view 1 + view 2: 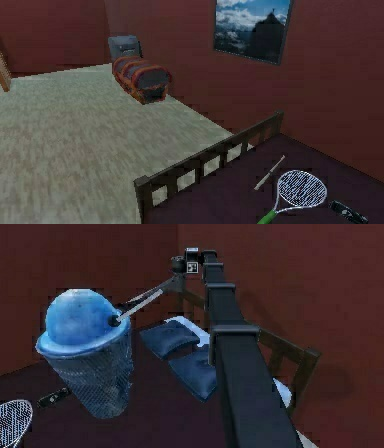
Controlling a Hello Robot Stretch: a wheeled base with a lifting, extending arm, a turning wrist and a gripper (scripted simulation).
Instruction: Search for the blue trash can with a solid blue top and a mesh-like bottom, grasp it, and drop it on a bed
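The blue trash can [88, 352], with a solid blue domed top and a mesh lower part, hangs slightly tilted at the arm side view's left. It is above a bed's dark purple cover [160, 419]. The arm [235, 354] reaches out over the bed, and the gripper [126, 315] points its thin fingers down-left onto the can's dome. The gripper holds the can. In the forward view, the same bed [235, 195] lies at the lower right behind a slatted wooden footboard [205, 160].
Blue pillows [170, 339] and a wooden headboard [292, 356] lie beyond the arm. A tennis racket [295, 190] and a small dark object [347, 211] rest on the bed. A chair with a red striped blanket [140, 75] stands on the carpet [90, 140] under a mountain picture [251, 28].
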